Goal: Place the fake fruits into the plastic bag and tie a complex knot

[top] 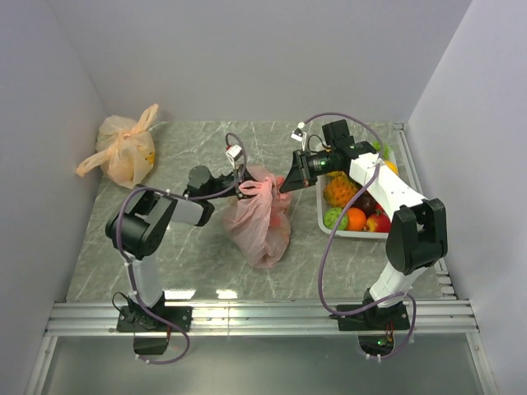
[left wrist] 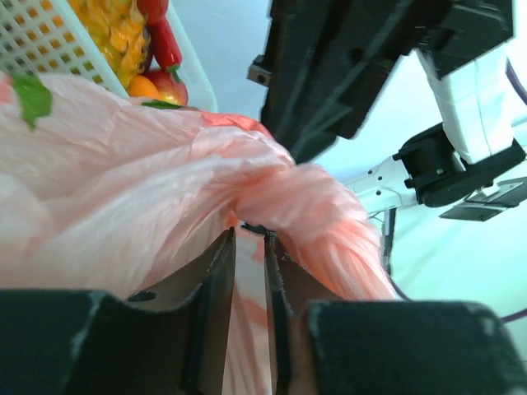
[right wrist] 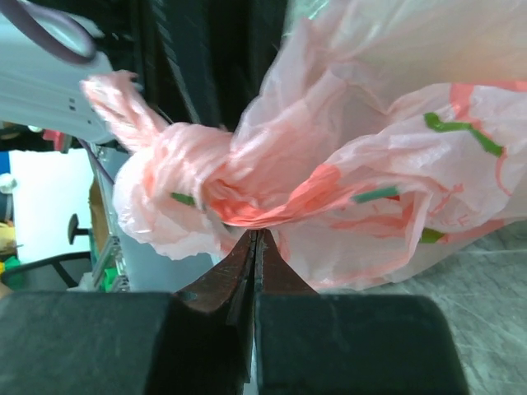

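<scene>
Top external view: a grey marbled table [top: 206, 271] carries two arms that meet over a pink plastic bag [top: 262, 222] slumped at its centre. The left arm [top: 156, 218] folds low and reaches toward 2 o'clock. The right arm [top: 387, 193] rises from its base, bends at the elbow and stretches toward 9 o'clock, hiding part of the white basket [top: 362, 234] at 3 o'clock. A knotted orange bag [top: 123, 152] sits well apart at 10 o'clock.

Fake fruits [top: 356, 218] in green, orange, red and yellow show in the basket's near half; those behind the arm are hidden. What lies inside the pink bag is blurred by its film, with only a reddish patch near its middle.

The left gripper [top: 245, 189] and right gripper [top: 284, 183] flank the bag's bunched top from 9 and 3 o'clock. In the left wrist view the left gripper [left wrist: 249, 234] stands released, its fingers [left wrist: 218, 280] a narrow slot apart just under the twisted neck; that view cuts the bag off at 9 o'clock. In the right wrist view the right gripper [right wrist: 254, 237] is clenched, its tips pinched into the film at the underside of the bunched top.
</scene>
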Motion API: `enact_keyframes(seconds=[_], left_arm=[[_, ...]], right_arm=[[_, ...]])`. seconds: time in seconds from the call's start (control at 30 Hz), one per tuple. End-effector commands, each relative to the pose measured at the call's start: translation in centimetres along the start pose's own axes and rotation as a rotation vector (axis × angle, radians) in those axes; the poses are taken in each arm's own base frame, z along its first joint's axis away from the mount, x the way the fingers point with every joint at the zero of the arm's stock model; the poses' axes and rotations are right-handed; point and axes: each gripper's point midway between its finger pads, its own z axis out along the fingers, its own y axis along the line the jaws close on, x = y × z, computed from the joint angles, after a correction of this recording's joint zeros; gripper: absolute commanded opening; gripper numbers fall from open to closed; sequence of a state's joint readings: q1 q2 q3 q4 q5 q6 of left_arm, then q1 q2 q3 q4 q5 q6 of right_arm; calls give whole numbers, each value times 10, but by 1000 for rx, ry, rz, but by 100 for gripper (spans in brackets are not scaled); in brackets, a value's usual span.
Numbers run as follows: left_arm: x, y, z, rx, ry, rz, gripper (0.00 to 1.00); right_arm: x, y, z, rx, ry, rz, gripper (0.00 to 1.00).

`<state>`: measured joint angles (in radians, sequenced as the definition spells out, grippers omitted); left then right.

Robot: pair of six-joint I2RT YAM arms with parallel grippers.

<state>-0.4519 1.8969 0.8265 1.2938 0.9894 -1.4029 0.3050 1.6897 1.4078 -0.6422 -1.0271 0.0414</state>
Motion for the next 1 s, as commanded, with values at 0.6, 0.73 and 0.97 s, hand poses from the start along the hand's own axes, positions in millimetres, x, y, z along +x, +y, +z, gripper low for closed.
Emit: enact_keyframes(seconds=[0.6,0.73,0.97], left_arm=[[-11,-48,-132,-158,398,527,99],[-14,-71,-126,-119,368,470,99],[-84,-52,-123,-606,153,595,99]], right_arm=[[-20,20,-15,-23,-13,-208,0],[-19,22,-14,-29,-7,-208,0],[-18,19,-13,16,2,-238,0]])
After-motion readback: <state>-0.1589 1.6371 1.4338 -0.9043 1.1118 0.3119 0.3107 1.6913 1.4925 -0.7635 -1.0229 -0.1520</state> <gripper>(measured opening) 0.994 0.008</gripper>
